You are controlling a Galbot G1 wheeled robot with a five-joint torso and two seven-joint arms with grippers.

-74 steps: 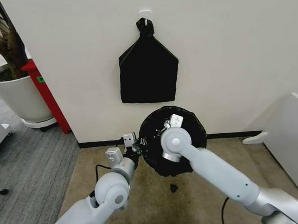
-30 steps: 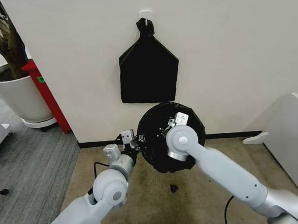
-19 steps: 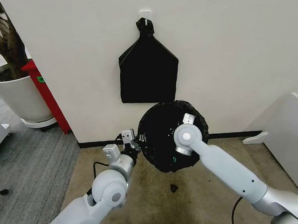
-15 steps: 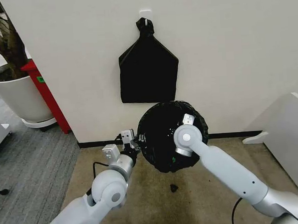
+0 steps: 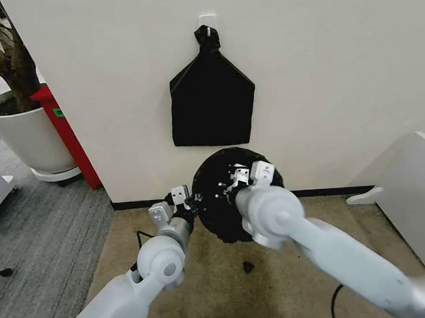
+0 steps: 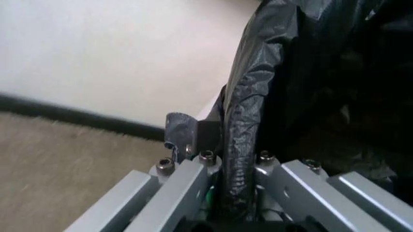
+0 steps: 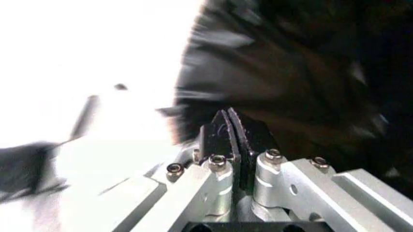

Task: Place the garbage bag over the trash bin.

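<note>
We saw the garbage bag (image 5: 218,201) already draped over the trash bin, which stood on the beige carpet (image 5: 204,273) at the foot of the white wall (image 5: 322,68), its round black mouth facing up and the bin's own surface hidden under the plastic. Our left claw (image 5: 187,200) sat at the bag's left edge; in the left wrist view its fingers (image 6: 187,179) were pinched on a crinkled fold of the garbage bag (image 6: 248,125) that ran up between them. Our right claw (image 5: 236,178) reached over the bag's opening from the right; in the right wrist view its dark pads (image 7: 226,130) were pressed flat together with no gap, and we could not tell whether any film lay between them, the glossy black plastic (image 7: 290,72) lying just beyond. Above the bin a flat black house-shaped bundle (image 5: 211,98) with a knotted top hung on the wall. A small dark scrap (image 5: 247,267) lay on the carpet near the bin. A white plant pot (image 5: 26,133) stood well apart to the left, beside a red cabinet (image 5: 67,134).
</note>
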